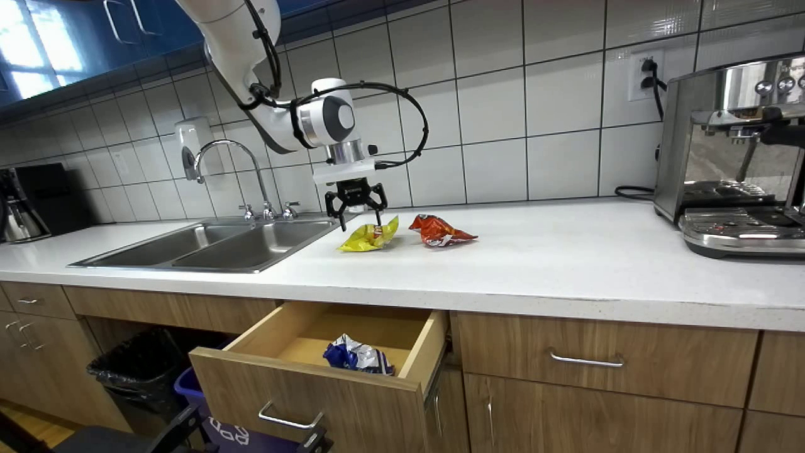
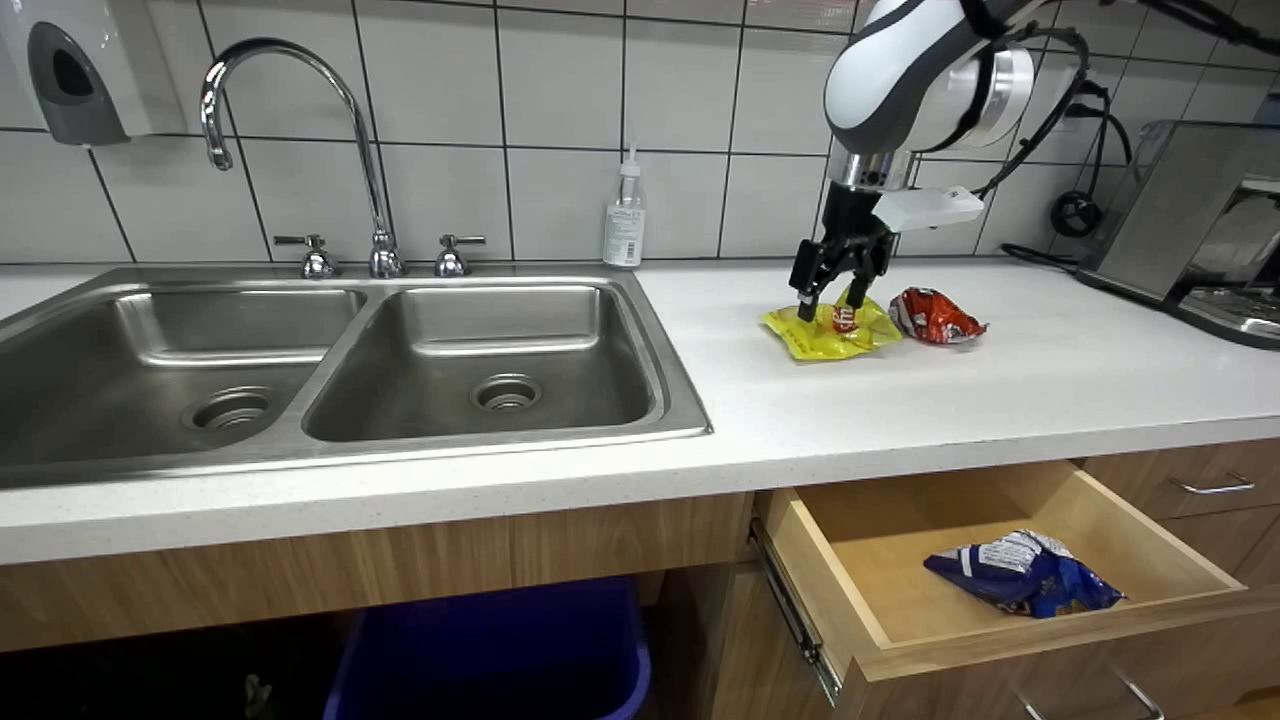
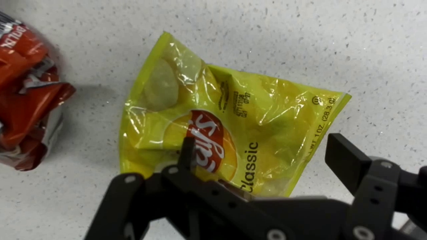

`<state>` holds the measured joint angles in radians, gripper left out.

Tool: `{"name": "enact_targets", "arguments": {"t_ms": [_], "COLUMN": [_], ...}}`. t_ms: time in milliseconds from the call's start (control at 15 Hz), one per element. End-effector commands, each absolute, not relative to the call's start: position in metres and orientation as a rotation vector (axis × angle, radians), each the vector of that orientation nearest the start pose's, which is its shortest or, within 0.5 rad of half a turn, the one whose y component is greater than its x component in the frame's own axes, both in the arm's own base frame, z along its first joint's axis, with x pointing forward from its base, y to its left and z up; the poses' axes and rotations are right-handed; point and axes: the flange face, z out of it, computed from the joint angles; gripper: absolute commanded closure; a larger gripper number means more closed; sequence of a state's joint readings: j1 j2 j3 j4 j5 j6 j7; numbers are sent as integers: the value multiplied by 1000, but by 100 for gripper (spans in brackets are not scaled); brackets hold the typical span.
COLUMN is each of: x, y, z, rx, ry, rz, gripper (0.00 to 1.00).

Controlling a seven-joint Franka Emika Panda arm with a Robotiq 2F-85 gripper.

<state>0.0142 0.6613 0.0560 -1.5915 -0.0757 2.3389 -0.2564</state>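
Note:
My gripper (image 1: 361, 224) stands open just above a yellow Lay's chip bag (image 1: 366, 241) on the white counter. In the wrist view, one finger (image 3: 187, 150) overlaps the logo side of the yellow bag (image 3: 270, 113). The opposite finger (image 3: 347, 160) is beyond the bag's edge, over bare counter. Nothing is visibly pinched between them; whether a fingertip touches the bag, I cannot tell. Close by lies a crumpled red bag (image 2: 935, 316), seen at the left of the wrist view. Below the counter, a blue and white bag (image 2: 1030, 575) rests inside a pulled-out drawer (image 1: 339, 402).
A double steel sink (image 2: 690, 415) with a curved faucet (image 2: 365, 130) is beside the bags. A soap bottle (image 2: 625, 220) stands at its back corner. A coffee machine (image 1: 748, 157) occupies the counter's far end. Tiled wall (image 1: 490, 94) runs behind; bins (image 1: 141, 365) sit underneath.

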Motion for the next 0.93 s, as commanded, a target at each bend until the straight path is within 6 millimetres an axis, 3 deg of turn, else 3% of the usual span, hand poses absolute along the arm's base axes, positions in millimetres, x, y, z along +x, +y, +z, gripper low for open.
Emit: {"name": "enact_targets", "arguments": {"t_ms": [0, 867], "x": [705, 704], "y": [43, 41], "z": [256, 258], "rx": [-3116, -3111], "ry": [-570, -562], "rz": [-134, -141], "gripper": [0, 0]}}
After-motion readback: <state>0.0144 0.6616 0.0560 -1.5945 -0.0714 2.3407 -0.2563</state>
